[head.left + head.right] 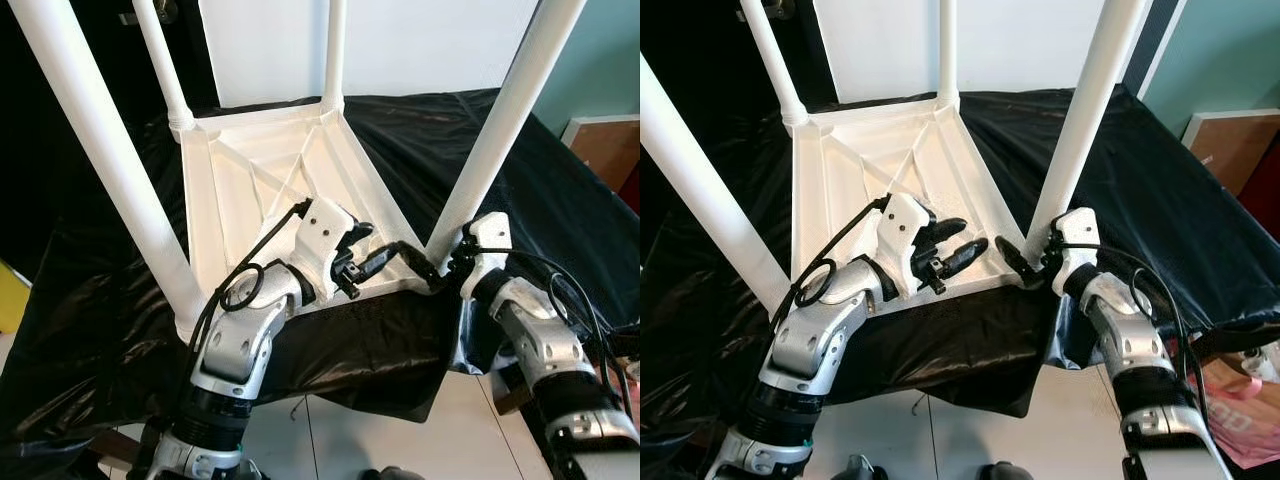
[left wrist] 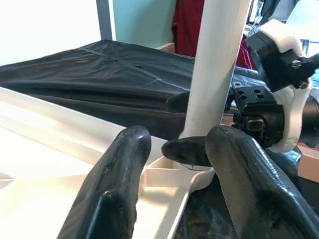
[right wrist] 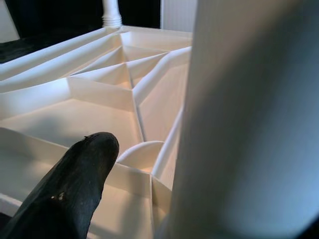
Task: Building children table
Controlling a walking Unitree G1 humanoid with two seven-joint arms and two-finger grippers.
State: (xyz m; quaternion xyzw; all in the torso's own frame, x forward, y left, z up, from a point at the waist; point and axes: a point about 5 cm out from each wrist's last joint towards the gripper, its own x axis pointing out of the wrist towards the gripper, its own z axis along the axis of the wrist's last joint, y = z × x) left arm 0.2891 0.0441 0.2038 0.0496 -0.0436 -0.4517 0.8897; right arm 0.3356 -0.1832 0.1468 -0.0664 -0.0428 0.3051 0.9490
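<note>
Arms come first, nearest the camera: the left gripper (image 1: 375, 262) reaches in over the near rim of the upturned table, its jaws spread apart and holding nothing, the black fingertips hanging just above the near right corner. The right gripper (image 1: 1023, 262) sits at the base of the near right leg (image 1: 495, 140), jaws around it from the outside; one finger (image 3: 65, 191) lies against the inner side of the socket while the leg's white shaft looms on the other side. Whether the jaws actually pinch the leg or merely bracket it, I cannot tell.

The children's table (image 1: 262, 172) lies top-down on a counter (image 1: 560, 200) draped in black sheeting, its ribbed underside facing up and all four white legs standing in their corner sockets. The near left leg (image 1: 100, 150) rises steeply past the camera; the two far legs stand by the white wall behind.

The step in hand looks to be seating or tightening the near right leg. To do it well, the right gripper should grasp low on the leg, close to the socket, and keep the shaft square to the underside so it does not go in crooked. The left gripper would best press down on the frame rim beside that corner, bracing the table against turning or sliding on the slick sheeting. The near edge sits close to the counter's front edge, so any push should go downward, not toward the robot.
</note>
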